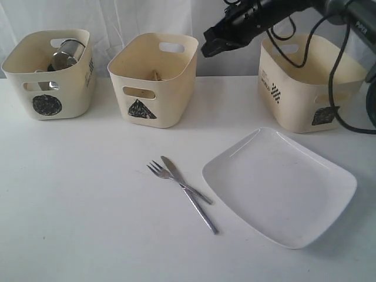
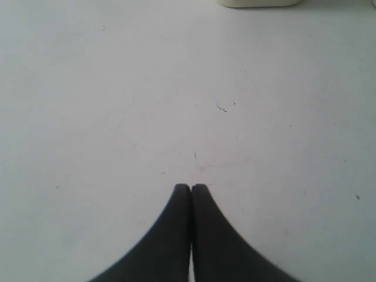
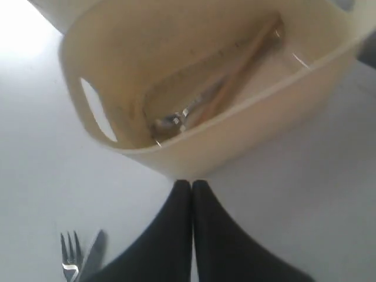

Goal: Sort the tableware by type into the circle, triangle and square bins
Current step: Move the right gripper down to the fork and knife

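Three cream bins stand along the back: the circle bin (image 1: 50, 73) with a steel mug (image 1: 66, 54) inside, the triangle bin (image 1: 154, 79) and the square bin (image 1: 308, 82). A brown wooden utensil and a steel spoon lie in the triangle bin. A steel fork (image 1: 182, 197) and knife (image 1: 185, 179) lie crossed on the table, with the large white plate (image 1: 281, 185) to their right. My right gripper (image 1: 212, 46) hangs shut and empty above the triangle bin's right side; the right wrist view shows its tips (image 3: 191, 184) together. My left gripper (image 2: 190, 187) is shut over bare table.
The white table (image 1: 70, 200) carries all the items. Black cables (image 1: 335, 76) from the right arm drape over the square bin. A white curtain (image 1: 117, 17) hangs behind the bins. The fork tines (image 3: 69, 255) show in the right wrist view.
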You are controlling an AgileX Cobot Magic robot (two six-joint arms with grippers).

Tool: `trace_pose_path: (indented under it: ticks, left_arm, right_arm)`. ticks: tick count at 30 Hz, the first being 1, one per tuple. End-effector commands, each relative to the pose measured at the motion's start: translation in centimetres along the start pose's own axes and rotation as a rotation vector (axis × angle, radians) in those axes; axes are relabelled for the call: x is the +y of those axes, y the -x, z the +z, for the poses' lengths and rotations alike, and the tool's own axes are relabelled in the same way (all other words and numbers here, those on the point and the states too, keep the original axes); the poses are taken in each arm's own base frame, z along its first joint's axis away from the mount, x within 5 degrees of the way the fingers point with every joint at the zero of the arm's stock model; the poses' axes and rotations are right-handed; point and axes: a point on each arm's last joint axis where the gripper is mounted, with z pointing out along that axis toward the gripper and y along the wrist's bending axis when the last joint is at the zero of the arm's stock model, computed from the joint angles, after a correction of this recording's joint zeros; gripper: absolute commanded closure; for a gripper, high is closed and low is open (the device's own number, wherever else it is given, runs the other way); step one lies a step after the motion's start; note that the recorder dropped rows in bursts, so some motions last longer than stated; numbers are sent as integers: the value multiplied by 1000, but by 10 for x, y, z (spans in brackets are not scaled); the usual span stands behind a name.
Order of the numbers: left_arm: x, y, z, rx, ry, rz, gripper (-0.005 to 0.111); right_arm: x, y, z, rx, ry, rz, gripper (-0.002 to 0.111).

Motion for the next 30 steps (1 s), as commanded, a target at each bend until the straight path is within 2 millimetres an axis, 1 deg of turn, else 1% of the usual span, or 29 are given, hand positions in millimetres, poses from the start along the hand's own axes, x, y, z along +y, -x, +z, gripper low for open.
trace_pose_path:
  ticks: [1, 4, 8, 9, 11, 12, 13, 15, 18, 21, 25, 28, 30]
  left_arm:
    - [0, -1, 0, 9, 0, 4, 106]
    - [0, -1, 0, 9, 0, 4, 106]
    - [0, -1, 0, 9, 0, 4, 106]
    - [0, -1, 0, 9, 0, 4, 106]
    - [0, -1, 0, 9, 0, 4, 106]
    - [0, -1, 0, 9, 0, 4, 106]
    - [0, -1, 0, 9, 0, 4, 106]
    - [0, -1, 0, 9, 0, 4, 106]
    - [0, -1, 0, 9, 0, 4, 106]
    - [0, -1, 0, 9, 0, 4, 106]
    - [0, -1, 0, 9, 0, 4, 106]
    - [0, -1, 0, 9, 0, 4, 106]
    - [0, -1, 0, 9, 0, 4, 106]
  right_arm:
    - [-7, -8, -30, 161, -287, 173, 108]
    - [-5, -14, -43, 208, -370, 200, 108]
    - [9, -20, -65, 262, -486, 229, 108]
    - [16, -24, -71, 279, -496, 232, 108]
    - [29, -27, -76, 261, -477, 230, 108]
    - [39, -31, -77, 263, -455, 218, 108]
    - [48, -34, -76, 269, -428, 211, 108]
    - [71, -46, -73, 278, -353, 197, 108]
    - [106, -65, -54, 294, -227, 175, 108]
    - [128, -80, -24, 320, -162, 102, 108]
    - [152, -95, 13, 397, -101, 21, 108]
    - [168, -101, 40, 424, -54, -113, 108]
    - [173, -103, 53, 405, -41, -207, 108]
